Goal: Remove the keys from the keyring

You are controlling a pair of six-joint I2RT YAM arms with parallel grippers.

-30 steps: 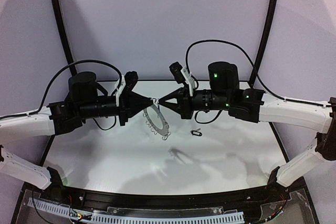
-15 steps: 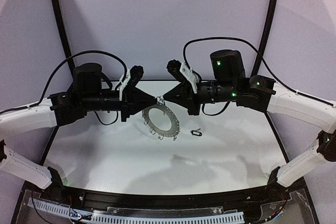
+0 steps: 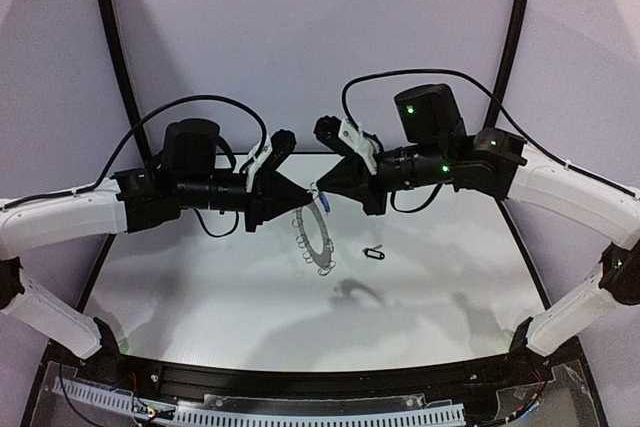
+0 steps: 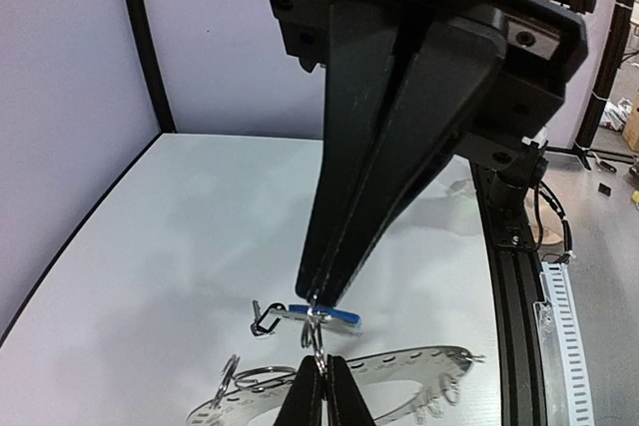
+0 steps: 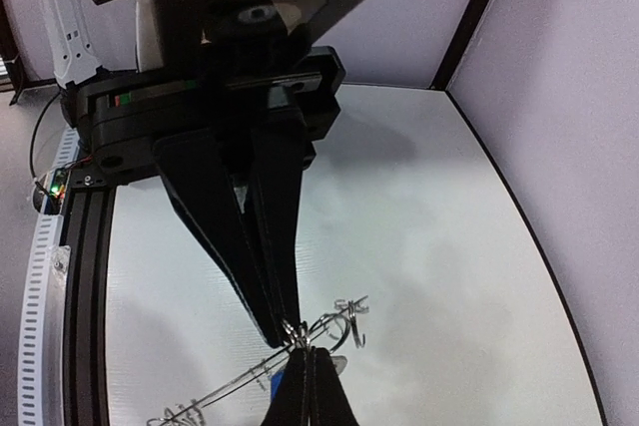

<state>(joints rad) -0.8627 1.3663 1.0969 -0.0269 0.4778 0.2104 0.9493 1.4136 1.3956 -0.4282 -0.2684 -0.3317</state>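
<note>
The keyring [image 3: 316, 238], a flat grey disc fringed with wire loops, hangs tilted and nearly edge-on above the table between both grippers. My left gripper [image 3: 304, 196] is shut on one small wire loop at the disc's top rim. My right gripper [image 3: 321, 190] meets it tip to tip, shut on the blue key [image 3: 323, 200]. In the left wrist view my left gripper [image 4: 320, 360] pinches the loop just under the blue key [image 4: 326, 317], with the keyring [image 4: 419, 370] below. In the right wrist view my right gripper [image 5: 306, 349] covers most of the blue key [image 5: 276, 383]. The black key [image 3: 373, 254] lies loose on the table.
The white table [image 3: 200, 297] has a black rail along its near edge [image 3: 300, 379] and black posts at the back corners. The black key [image 4: 263, 318] lies to the right of the hanging keyring. Cables arc over both wrists.
My left gripper has shifted right and slightly down, staying tip to tip with my right gripper. The keyring has swung from face-on to nearly edge-on. The black key has not moved.
</note>
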